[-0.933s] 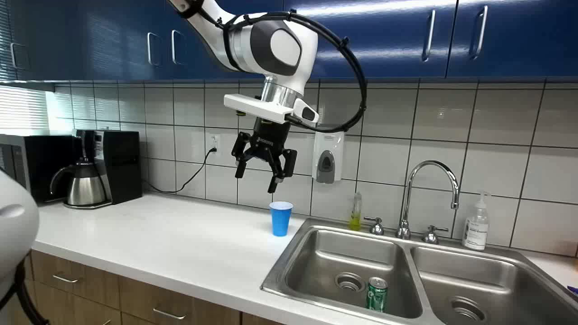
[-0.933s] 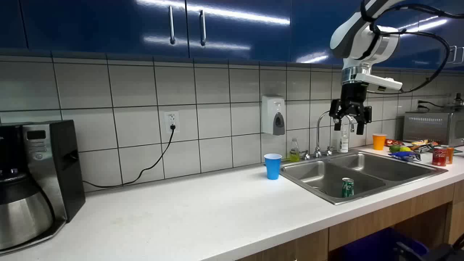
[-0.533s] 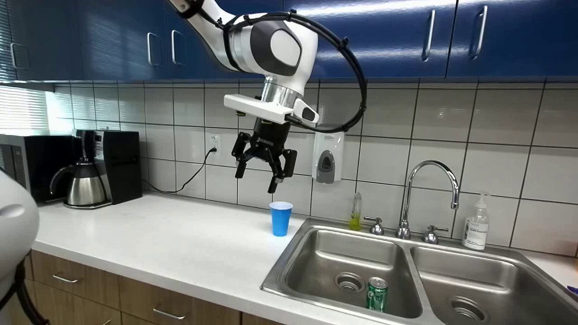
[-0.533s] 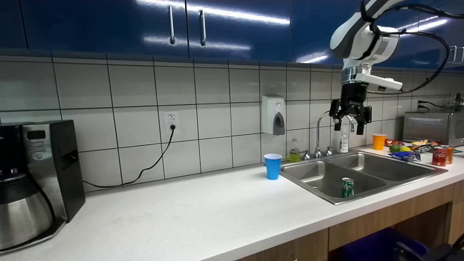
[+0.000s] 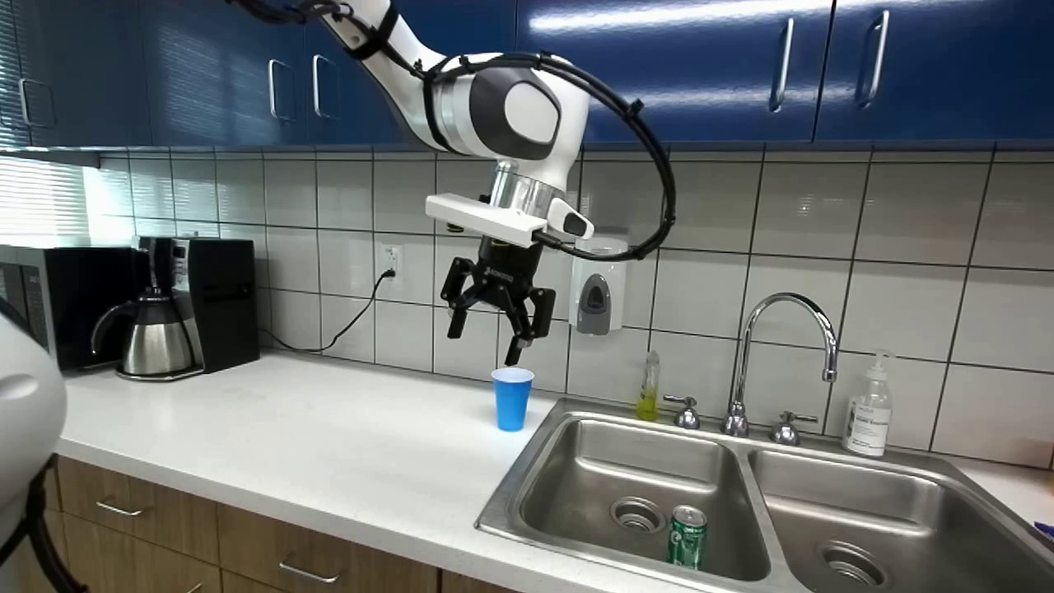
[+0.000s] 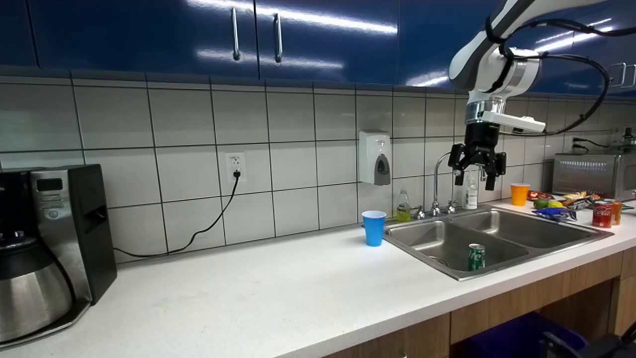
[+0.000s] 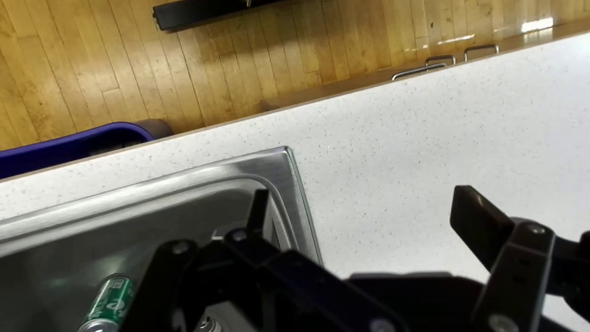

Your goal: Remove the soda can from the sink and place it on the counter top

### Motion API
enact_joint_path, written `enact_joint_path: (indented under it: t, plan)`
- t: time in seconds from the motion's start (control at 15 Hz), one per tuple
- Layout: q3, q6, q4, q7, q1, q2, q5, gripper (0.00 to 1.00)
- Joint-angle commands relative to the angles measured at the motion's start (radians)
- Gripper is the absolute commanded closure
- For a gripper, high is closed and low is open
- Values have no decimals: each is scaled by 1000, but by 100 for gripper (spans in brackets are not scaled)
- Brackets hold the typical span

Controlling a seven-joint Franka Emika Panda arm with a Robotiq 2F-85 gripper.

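Note:
The green soda can [image 5: 687,539] stands upright in the basin of the steel sink [image 5: 509,494] nearer the blue cup, beside the drain. The can also shows in an exterior view [image 6: 476,258] and at the lower left of the wrist view [image 7: 110,299], partly behind a finger. My gripper [image 5: 484,342] is open and empty, high above the pale counter top [image 5: 329,436] and well apart from the can. It also shows in an exterior view [image 6: 474,182]. In the wrist view the spread fingers [image 7: 362,198] straddle the sink's corner edge and bare counter.
A blue cup [image 5: 511,403] stands on the counter by the sink, below my gripper in an exterior view. A tall faucet [image 5: 741,362], a soap bottle [image 5: 649,387] and a sanitizer bottle [image 5: 869,412] line the back. An orange cup [image 6: 519,194] and red can [image 6: 602,214] stand beyond.
My arm and open gripper have come down a little and shifted slightly to one side in both exterior views. The can, sink and cup have not moved.

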Motion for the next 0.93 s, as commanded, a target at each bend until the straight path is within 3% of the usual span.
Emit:
enact_joint_path:
  t: [0.0, 0.87]
  plan:
    - [10, 60, 88, -18, -46, 119, 49, 0]
    - [43, 184, 389, -32, -210, 514, 153, 0]
